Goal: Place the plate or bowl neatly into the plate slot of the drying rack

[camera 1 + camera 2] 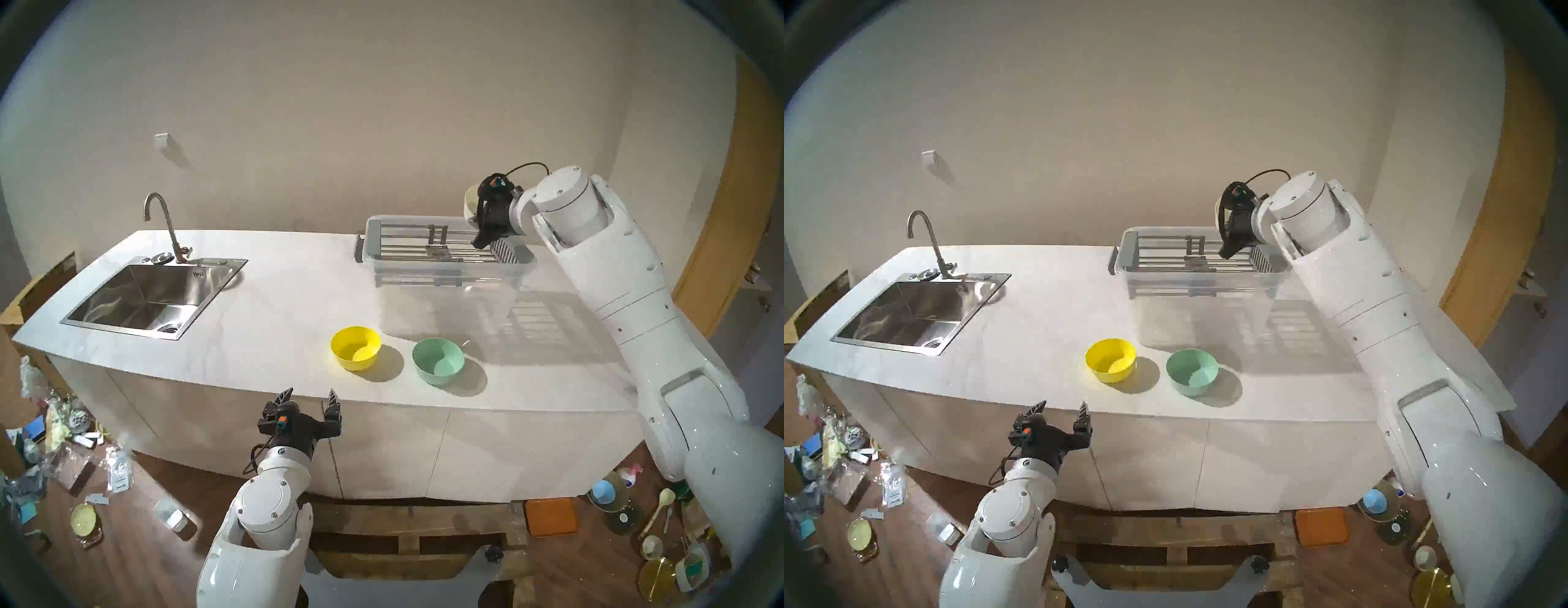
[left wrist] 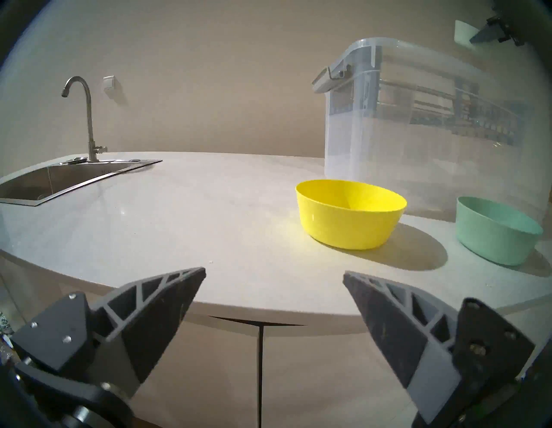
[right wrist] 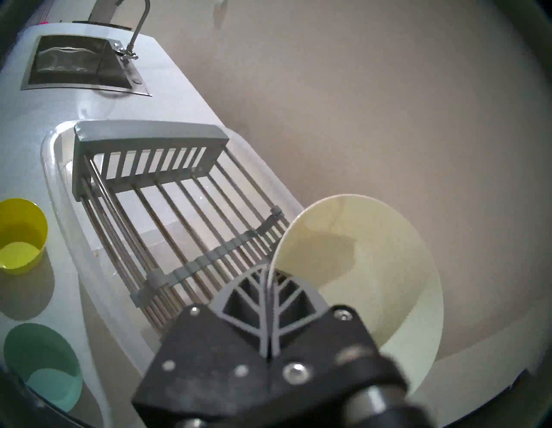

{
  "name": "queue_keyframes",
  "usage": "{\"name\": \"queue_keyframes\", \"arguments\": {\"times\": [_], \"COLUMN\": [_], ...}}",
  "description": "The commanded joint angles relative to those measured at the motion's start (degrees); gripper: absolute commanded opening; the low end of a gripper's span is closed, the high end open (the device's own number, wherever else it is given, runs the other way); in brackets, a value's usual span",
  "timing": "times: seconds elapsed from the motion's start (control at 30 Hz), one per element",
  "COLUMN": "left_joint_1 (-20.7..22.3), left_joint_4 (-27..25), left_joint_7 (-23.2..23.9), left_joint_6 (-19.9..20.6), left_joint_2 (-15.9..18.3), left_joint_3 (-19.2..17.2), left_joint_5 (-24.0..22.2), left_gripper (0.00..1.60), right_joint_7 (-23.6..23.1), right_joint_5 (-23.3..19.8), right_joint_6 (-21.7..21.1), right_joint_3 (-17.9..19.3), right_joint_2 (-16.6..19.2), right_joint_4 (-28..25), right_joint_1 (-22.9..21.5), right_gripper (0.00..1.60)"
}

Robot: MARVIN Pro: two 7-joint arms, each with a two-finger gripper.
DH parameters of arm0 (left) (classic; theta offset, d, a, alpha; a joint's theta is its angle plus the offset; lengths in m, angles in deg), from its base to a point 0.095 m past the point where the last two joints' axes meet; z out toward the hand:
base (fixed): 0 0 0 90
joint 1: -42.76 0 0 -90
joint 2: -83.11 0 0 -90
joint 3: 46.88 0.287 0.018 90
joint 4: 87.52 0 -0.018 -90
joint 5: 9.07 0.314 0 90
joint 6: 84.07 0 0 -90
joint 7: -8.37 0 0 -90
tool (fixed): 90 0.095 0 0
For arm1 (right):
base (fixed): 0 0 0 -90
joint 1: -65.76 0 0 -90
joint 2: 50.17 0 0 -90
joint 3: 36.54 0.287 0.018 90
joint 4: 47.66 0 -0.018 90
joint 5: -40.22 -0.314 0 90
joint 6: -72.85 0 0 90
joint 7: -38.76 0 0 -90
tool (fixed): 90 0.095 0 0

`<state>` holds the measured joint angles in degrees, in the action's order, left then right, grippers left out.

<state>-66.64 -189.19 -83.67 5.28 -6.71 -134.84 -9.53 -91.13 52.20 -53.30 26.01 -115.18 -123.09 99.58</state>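
Jaws first: the left gripper (image 1: 310, 397) stands spread wide and empty, low in front of the counter (image 1: 271, 305) edge, holding nothing. Sweeping rightward, the sink (image 1: 152, 297) sits at the far left of the worktop, then the yellow bowl (image 1: 355, 348) and the green bowl (image 1: 438, 361) wait side by side near the front, both upright and untouched. Behind them the drying rack (image 3: 149, 133) rests on top of the clear plastic tub (image 1: 449, 293), and its plate slot (image 3: 185, 227) looks bare, no dish on the rods. Over at the right, the right gripper (image 3: 270, 279) is clamped tight on the rim of the cream bowl (image 3: 367, 269), carried on edge above the rack's basket end. My read: 0 placed, 1 in the air, 2 more to go.
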Motion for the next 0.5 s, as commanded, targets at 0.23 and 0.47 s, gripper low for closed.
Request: {"name": "queue_keyframes", "arguments": {"times": [0.23,0.47], "left_joint_1": [0.3,0.3], "left_joint_4": [-1.5,-1.5], "left_joint_7": [0.2,0.2], "left_joint_6": [-0.4,-0.4], "left_joint_2": [0.0,0.0], "left_joint_3": [0.2,0.2], "left_joint_5": [-0.1,-0.1], "left_gripper": [1.60,1.60], "right_joint_7": [0.6,0.2], "right_joint_5": [0.3,0.0], "right_joint_6": [4.1,5.7], "right_joint_3": [-2.1,-2.8], "right_joint_2": [-6.0,-7.7], "right_joint_4": [10.2,13.5], "right_joint_1": [-6.4,-7.9], "right_gripper": [0.00,0.00]}}
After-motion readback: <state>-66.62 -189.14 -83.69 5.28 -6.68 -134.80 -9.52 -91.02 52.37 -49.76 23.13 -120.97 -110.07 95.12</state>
